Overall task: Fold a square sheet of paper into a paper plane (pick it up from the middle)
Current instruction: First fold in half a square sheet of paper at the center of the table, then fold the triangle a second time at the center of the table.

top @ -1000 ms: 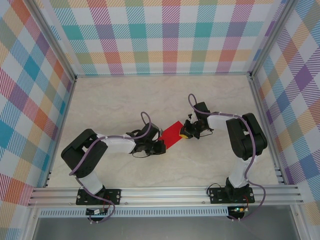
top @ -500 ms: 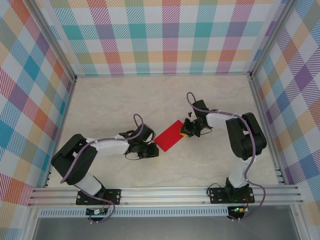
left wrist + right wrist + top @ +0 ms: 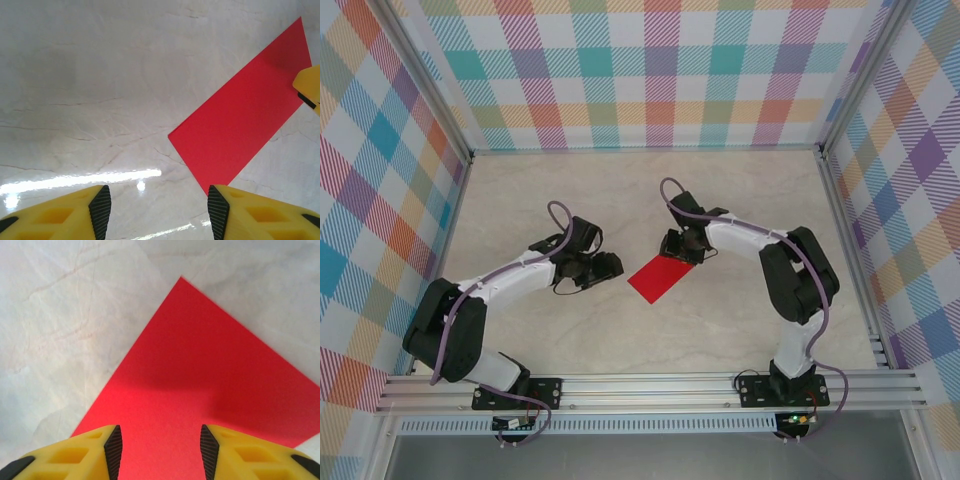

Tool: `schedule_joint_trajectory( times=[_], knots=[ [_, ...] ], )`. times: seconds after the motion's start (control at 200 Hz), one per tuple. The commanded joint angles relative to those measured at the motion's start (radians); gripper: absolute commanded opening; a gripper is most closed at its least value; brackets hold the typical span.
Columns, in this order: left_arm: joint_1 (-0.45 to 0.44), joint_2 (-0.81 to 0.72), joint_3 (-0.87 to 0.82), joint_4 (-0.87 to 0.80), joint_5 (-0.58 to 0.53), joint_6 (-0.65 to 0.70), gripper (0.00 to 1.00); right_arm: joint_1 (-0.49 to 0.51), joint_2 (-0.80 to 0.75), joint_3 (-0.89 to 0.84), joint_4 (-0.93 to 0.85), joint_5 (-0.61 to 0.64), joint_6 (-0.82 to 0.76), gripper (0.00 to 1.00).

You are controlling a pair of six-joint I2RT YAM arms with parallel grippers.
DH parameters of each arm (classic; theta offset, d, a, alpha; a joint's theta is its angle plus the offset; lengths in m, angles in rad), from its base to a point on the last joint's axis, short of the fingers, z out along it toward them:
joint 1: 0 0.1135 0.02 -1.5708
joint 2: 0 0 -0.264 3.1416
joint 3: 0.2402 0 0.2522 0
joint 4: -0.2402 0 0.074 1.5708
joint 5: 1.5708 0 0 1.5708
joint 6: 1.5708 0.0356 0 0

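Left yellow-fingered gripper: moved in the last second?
Yes. The left gripper has backed leftward and farther from the near aluminium rail, off the flat red paper sheet.

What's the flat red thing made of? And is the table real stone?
The red sheet looks like thin matte paper: it lies flat, with sharp straight edges and no shine. The table looks like pale marble, veined and glossy where light reflects, but it could be a printed stone-look surface.

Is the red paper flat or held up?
Flat. The sheet of paper lies on the table; the left gripper and right gripper stand open, gripping nothing.
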Motion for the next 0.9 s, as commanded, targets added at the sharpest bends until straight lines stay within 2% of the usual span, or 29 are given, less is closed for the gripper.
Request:
schedule_joint_trajectory(
  times=[0.0, 0.135, 0.25, 0.5, 0.635, 0.735, 0.895],
  knots=[
    [0.018, 0.016, 0.016, -0.023, 0.02, -0.003, 0.6, 0.013, 0.054, 0.054, -0.077, 0.097, 0.031, 0.49],
    [0.021, 0.04, 0.015, -0.004, 0.031, -0.016, 0.63, 0.024, 0.097, 0.076, -0.106, 0.088, 0.011, 0.5],
    [0.02, 0.045, 0.007, 0.004, 0.036, -0.031, 0.65, 0.028, 0.125, 0.08, -0.1, 0.031, -0.026, 0.5],
    [0.021, 0.025, 0.003, -0.035, 0.051, -0.046, 0.66, 0.076, 0.135, 0.042, 0.028, -0.244, -0.338, 0.45],
    [0.019, 0.008, -0.019, -0.052, 0.062, -0.074, 0.69, 0.076, 0.101, 0.044, 0.057, -0.33, -0.41, 0.44],
    [0.018, -0.012, -0.031, -0.074, 0.061, -0.088, 0.72, 0.075, 0.065, 0.07, 0.058, -0.289, -0.364, 0.45],
    [0.011, -0.042, -0.063, -0.11, 0.064, -0.107, 0.77, 0.075, 0.038, 0.083, 0.007, -0.117, -0.208, 0.46]
  ],
)
